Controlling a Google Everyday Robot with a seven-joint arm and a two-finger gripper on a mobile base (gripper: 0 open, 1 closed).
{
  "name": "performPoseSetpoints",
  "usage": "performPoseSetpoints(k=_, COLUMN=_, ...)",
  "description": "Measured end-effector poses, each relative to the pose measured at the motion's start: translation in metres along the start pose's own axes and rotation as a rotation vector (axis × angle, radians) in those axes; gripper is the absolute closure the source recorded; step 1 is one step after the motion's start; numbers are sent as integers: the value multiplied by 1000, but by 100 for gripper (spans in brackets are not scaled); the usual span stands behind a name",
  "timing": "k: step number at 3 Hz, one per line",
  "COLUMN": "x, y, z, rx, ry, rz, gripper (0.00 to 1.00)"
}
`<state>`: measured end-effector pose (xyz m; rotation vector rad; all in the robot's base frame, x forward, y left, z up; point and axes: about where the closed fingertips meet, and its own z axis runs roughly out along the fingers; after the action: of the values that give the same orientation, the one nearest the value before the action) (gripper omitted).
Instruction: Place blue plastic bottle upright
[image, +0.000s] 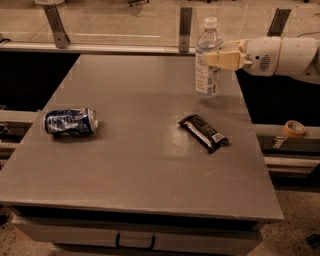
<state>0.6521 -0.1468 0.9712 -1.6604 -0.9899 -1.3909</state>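
Reaching in from the far right, the hand (214, 59) is closed on the blue plastic bottle (206, 81) just below its shoulder. That bottle is upright, cap up, at the far right of the counter (140, 165), base still a little above the surface. Seemingly left: set it down, release and withdraw.

Grey table (135, 170), seen from its near edge; crushed dark blue can (70, 121) lying on its side near the left edge; flat black snack wrapper (204, 133) lying diagonally right of centre, well apart from the can; dark drawer handle (135, 241) below the near edge; tan tape roll (293, 128) on a ledge beyond the right side; metal post (185, 22) behind the far edge; gripper (210, 59) above the far right corner.
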Motion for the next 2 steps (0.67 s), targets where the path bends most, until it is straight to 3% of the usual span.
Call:
performPoseSetpoints(k=1, x=-16, y=3, z=-2, rx=22, ry=0, rz=5, gripper=82)
performPoseSetpoints(k=2, x=-30, y=1, z=-2, rx=57, ry=2, rz=18, gripper=58)
